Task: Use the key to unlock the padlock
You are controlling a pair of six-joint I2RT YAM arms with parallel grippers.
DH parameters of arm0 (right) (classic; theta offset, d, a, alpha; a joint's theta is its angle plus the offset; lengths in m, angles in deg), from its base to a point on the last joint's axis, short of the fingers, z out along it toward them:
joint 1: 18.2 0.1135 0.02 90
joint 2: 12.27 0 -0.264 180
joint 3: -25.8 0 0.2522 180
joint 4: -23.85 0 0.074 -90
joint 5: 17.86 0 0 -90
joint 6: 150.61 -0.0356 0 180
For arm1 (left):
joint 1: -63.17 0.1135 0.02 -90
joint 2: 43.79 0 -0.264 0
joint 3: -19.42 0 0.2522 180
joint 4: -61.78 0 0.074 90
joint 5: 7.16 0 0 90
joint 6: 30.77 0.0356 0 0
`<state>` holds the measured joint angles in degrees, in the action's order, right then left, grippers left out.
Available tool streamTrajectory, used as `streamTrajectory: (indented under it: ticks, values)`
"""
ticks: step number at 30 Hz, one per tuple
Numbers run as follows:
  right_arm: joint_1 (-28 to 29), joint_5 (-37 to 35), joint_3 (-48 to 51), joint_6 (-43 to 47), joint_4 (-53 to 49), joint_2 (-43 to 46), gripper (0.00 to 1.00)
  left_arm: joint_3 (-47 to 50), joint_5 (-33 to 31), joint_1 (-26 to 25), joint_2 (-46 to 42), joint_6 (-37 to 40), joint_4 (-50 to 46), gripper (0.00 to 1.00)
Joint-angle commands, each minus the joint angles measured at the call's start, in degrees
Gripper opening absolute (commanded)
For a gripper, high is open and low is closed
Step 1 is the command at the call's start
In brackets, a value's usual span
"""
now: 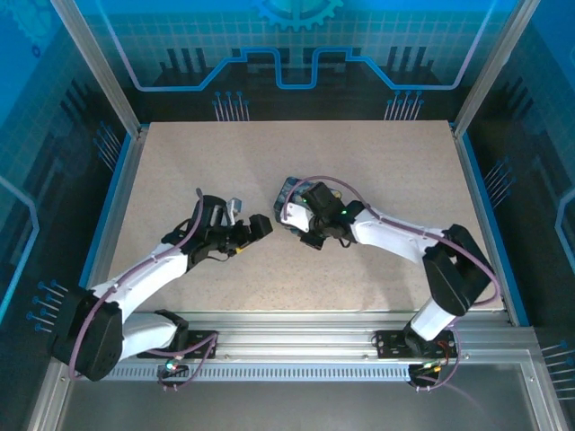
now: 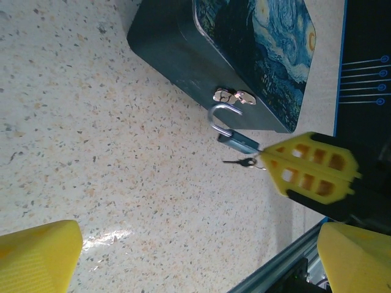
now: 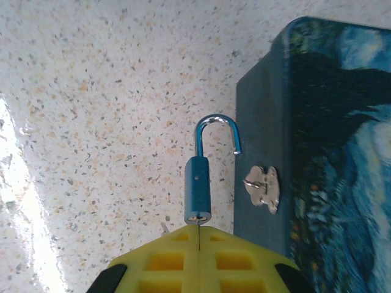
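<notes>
Padlock point(image 3: 197, 189), mid-desk, shackle sprung clear of tin point(image 3: 317, 152) hasp point(image 3: 263, 188); right claw point(image 3: 198, 241) pinching key point(image 3: 199, 227), left claw point(image 2: 198, 256) spread, empty; unlocking seemingly complete, release next.

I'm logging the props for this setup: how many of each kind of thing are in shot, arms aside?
Box: 1
Padlock: 1
Key: 2
Total: 4
</notes>
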<state>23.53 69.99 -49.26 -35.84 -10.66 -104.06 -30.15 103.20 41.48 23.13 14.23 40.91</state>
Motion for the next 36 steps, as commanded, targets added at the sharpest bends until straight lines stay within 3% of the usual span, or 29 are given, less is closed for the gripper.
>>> streamTrajectory:
  ticks: [1,10,18,28,36]
  values:
    - [0.59,0.22,2.37,-3.99,2.18,5.45,0.00,0.66,-1.11,0.69,-2.70,0.34,-3.66,0.99]
    - [-2.55,-3.62,7.18,-12.25,1.90,18.60,0.00,-0.05,-2.27,0.86,-6.33,1.16,-8.10,0.99]
    - [-15.73,-9.12,10.06,-26.89,-0.07,24.55,0.00,-1.52,-2.78,0.86,-5.04,1.84,-8.59,0.99]
    - [-36.07,-9.24,13.32,-46.50,-2.15,18.82,0.00,-1.54,-3.14,0.86,-3.77,1.04,-6.81,0.99]
    - [-40.05,-8.31,13.22,-50.15,-1.38,11.86,0.00,-1.36,-3.22,0.86,-2.78,0.65,-5.55,0.99]
